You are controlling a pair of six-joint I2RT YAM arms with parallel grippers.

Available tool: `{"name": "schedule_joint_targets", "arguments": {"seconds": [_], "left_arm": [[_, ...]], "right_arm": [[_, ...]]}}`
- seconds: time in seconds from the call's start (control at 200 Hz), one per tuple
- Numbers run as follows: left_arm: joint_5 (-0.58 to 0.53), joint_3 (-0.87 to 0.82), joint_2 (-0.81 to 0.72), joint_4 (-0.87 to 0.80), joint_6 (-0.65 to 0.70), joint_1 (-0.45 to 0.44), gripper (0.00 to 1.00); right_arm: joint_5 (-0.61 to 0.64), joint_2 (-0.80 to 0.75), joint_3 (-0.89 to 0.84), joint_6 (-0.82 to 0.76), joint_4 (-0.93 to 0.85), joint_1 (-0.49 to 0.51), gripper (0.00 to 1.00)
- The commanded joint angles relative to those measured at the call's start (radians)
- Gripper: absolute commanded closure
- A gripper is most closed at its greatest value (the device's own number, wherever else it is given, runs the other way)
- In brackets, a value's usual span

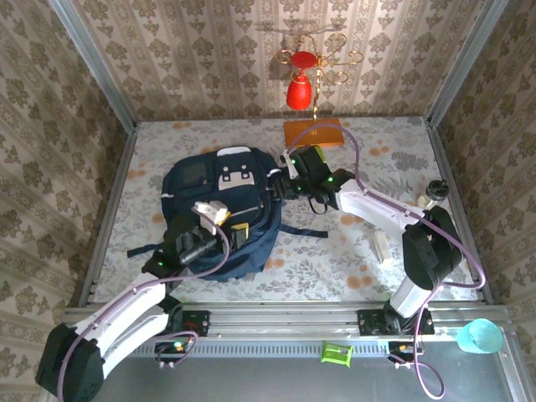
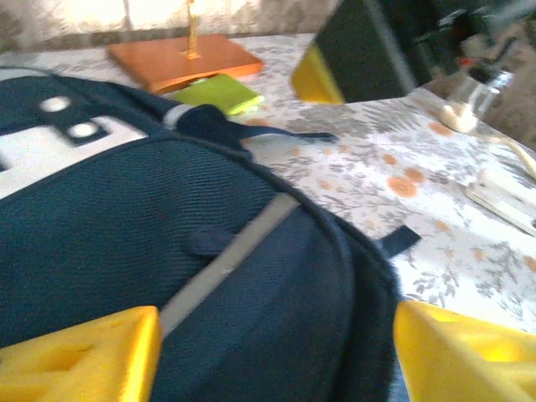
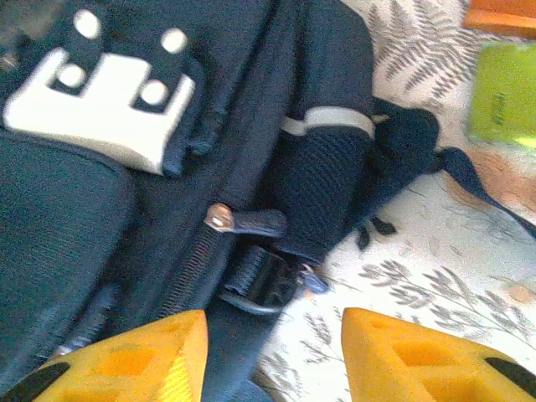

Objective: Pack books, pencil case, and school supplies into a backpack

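— What's the left claw [image 2: 272, 360] up to?
— Spread wide, empty, low over the backpack [image 1: 191, 194], which lies flat on the worktop [image 1: 343, 260]. Ready to pin the fabric, I'd guess.
— And the right claw [image 3: 276, 360]?
— Open too, nothing held, poised by the zip pull [image 3: 224, 219], likely to open the bag. A light green piece [image 3: 505, 90] lies beyond, beside the orange slab [image 2: 184, 59].
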Motion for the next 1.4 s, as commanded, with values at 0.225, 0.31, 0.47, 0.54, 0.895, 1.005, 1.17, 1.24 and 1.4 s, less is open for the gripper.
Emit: {"name": "schedule_joint_targets", "arguments": {"seconds": [0.225, 0.31, 0.47, 0.54, 0.895, 1.005, 1.17, 1.24, 1.4], "left_arm": [[-0.107, 0.215, 0.176, -0.391, -0.405, 0.406, 0.18], [-0.103, 0.214, 0.25, -0.341, -0.426, 0.431, 0.15], [-0.065, 0.248, 0.362, -0.296, -0.393, 0.428, 0.17], [-0.032, 0.258, 0.409, -0.255, -0.398, 0.423, 0.19], [-0.057, 0.412, 0.601, -0.169, -0.407, 0.39, 0.19], [-0.141, 0.438, 0.589, -0.181, -0.395, 0.399, 0.18], [-0.222, 0.448, 0.503, -0.234, -0.382, 0.409, 0.15], [-0.242, 0.421, 0.457, -0.234, -0.382, 0.396, 0.15], [-0.217, 0.383, 0.396, -0.263, -0.38, 0.368, 0.15]], "right_arm": [[-0.185, 0.235, 0.138, 0.238, 0.123, -0.017, 0.47], [-0.261, 0.247, 0.122, 0.261, 0.155, -0.017, 0.5], [-0.394, 0.196, 0.011, 0.263, 0.231, -0.013, 0.6], [-0.463, 0.168, -0.036, 0.274, 0.284, -0.004, 0.61], [-0.41, 0.038, -0.134, 0.109, 0.245, 0.011, 0.59], [-0.279, -0.017, -0.138, -0.031, 0.142, 0.012, 0.57], [-0.209, -0.15, -0.253, -0.238, 0.22, 0.017, 0.47], [-0.264, -0.162, -0.272, -0.33, 0.244, 0.018, 0.42], [-0.364, -0.099, -0.242, -0.512, 0.242, 0.031, 0.4]]}}
